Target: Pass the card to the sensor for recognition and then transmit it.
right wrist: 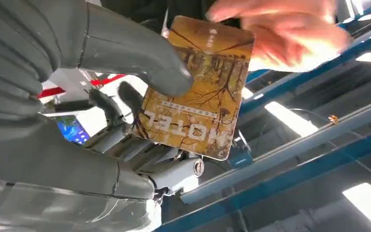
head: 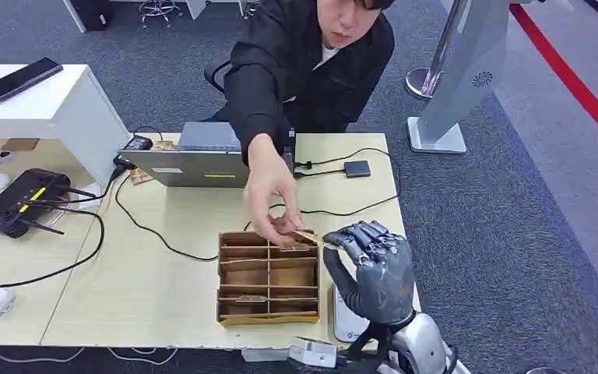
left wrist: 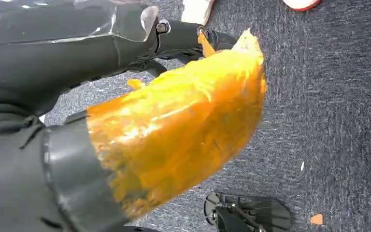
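Now the right hand (head: 374, 269) pinches the card (right wrist: 198, 92) above the box (head: 268, 276) — a person's hand (head: 269, 191) takes its far edge. Hold steady, let go only once they grip it.

table (head: 163, 280): pale wood | on it: cardboard divider box (head: 269, 276), laptop (head: 202, 160), black router (head: 19, 202), cables (head: 148, 230)
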